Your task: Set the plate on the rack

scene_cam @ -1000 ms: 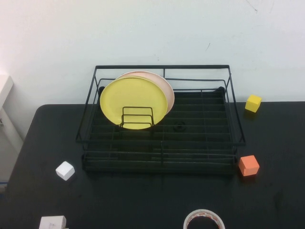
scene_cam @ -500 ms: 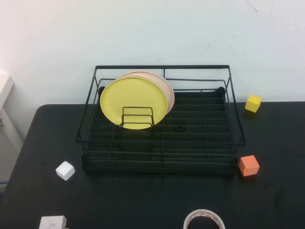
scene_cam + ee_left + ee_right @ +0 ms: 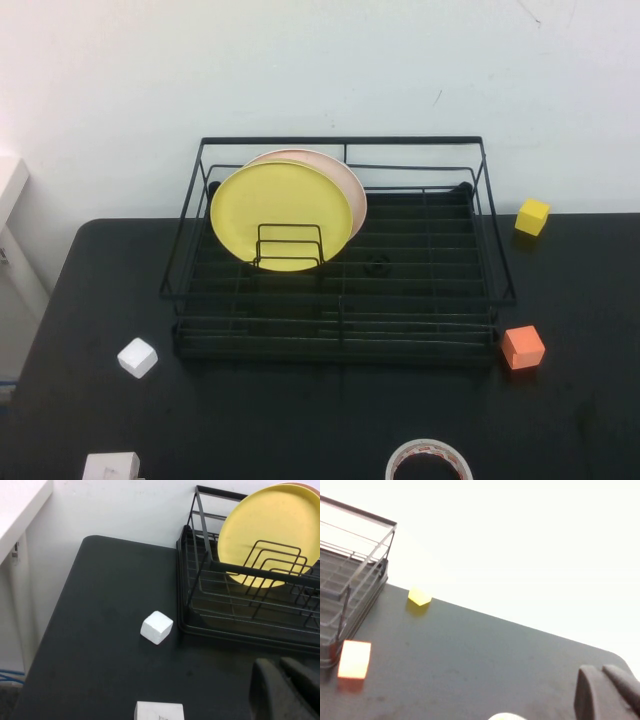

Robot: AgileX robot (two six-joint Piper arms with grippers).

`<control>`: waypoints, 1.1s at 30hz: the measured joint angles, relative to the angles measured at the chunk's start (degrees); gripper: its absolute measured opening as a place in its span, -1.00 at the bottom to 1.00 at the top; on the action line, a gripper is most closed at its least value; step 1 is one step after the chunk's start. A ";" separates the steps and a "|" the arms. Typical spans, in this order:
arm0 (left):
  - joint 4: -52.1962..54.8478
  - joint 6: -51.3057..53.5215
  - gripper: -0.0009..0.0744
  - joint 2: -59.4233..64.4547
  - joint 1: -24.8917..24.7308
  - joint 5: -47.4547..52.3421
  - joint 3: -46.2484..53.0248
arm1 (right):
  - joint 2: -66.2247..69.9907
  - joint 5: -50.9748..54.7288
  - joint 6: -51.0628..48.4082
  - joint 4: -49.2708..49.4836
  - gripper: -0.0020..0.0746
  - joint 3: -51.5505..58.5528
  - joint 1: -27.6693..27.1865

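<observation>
**Yellow plate stands in the rack**

The big black wire rack [image 3: 340, 250] sits at 12 o'clock on the black table [image 3: 300, 420]. The round yellow plate [image 3: 281, 215] stands upright in the rack's 10 o'clock part, with a pale pink plate [image 3: 345, 180] just behind it. The left gripper [image 3: 287, 690] and right gripper [image 3: 607, 690] hang over the table near its edge, fingers close together and holding nothing.

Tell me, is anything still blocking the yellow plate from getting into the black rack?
No, the plate already stands in the rack, in front of a pink plate. The left gripper and right gripper sit back near the table edge, holding nothing.
</observation>
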 joint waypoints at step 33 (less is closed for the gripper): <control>0.00 0.00 -0.98 0.00 0.00 0.10 -0.06 | 0.00 1.68 7.61 1.17 -0.95 6.37 0.00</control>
